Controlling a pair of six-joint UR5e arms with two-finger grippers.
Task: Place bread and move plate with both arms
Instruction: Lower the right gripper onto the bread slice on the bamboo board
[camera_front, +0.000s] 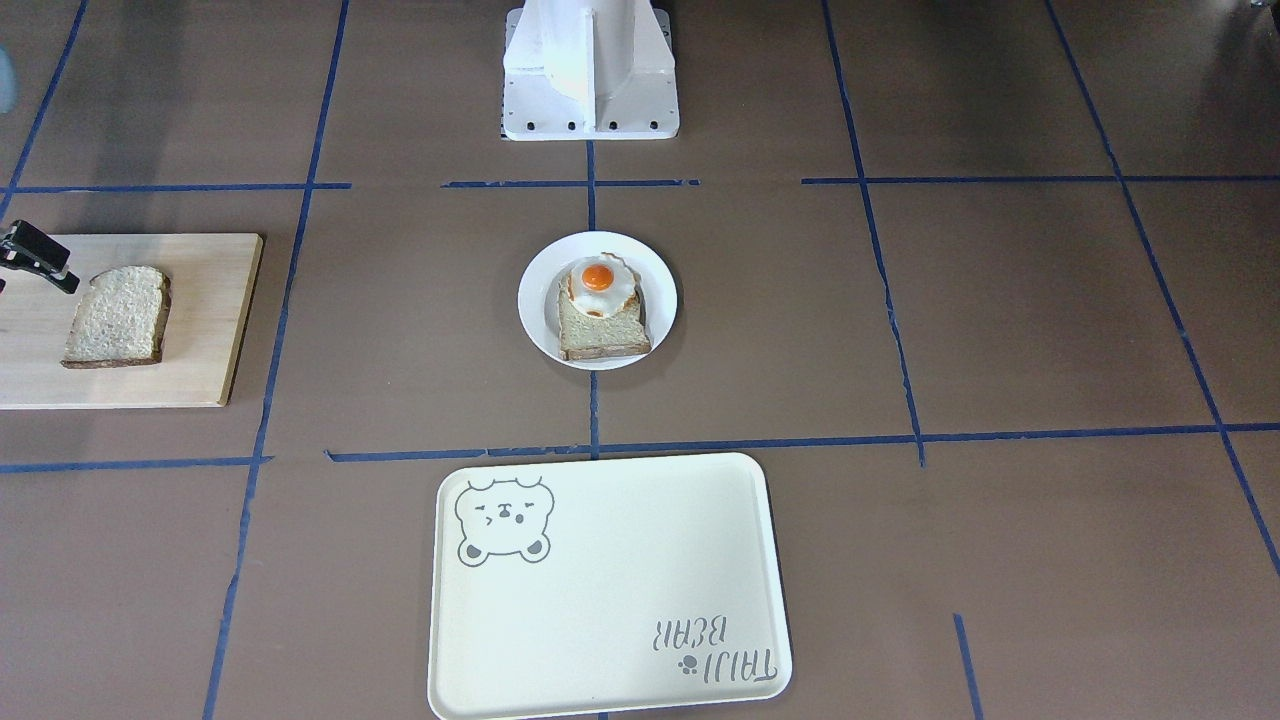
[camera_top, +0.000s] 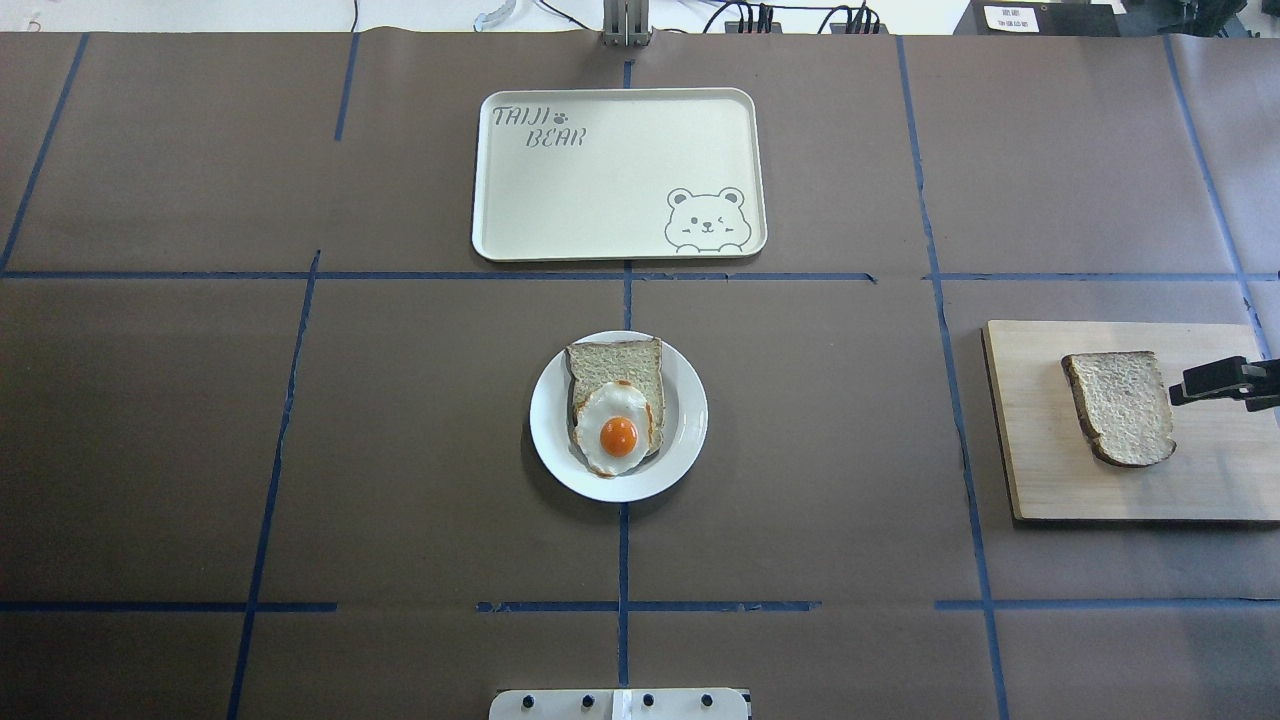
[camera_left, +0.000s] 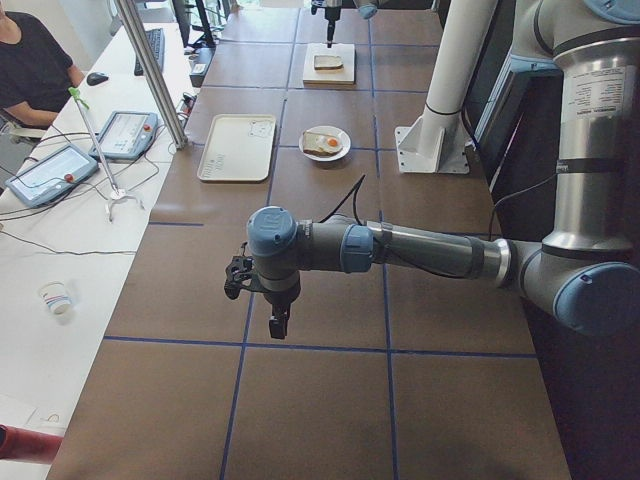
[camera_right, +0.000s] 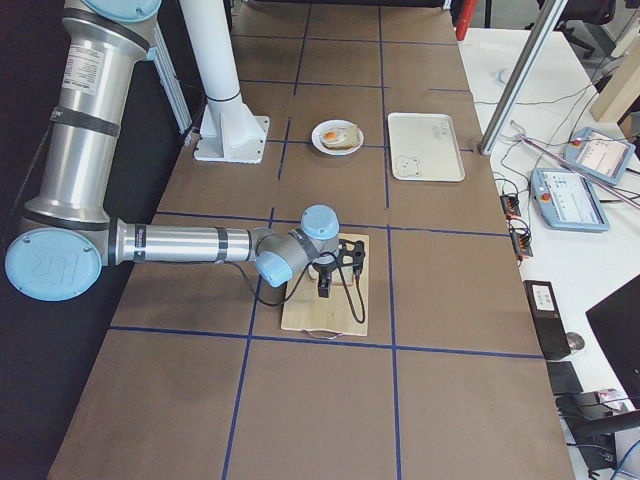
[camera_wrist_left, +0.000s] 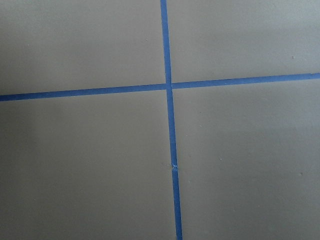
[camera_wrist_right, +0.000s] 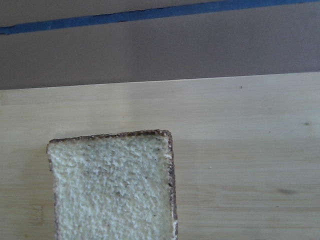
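The plain bread slice lies flat on a wooden board at the table's end on my right. It also shows in the overhead view and fills the lower left of the right wrist view. My right gripper hovers open over the board, just beside the slice's outer edge and apart from it. The white plate sits mid-table and holds a slice topped with a fried egg. My left gripper hangs over bare table far from the plate. I cannot tell whether it is open or shut.
A cream tray with a bear drawing lies empty beyond the plate, on the operators' side. The white pedestal stands behind the plate. Blue tape lines cross the brown table. The left wrist view shows only table and tape.
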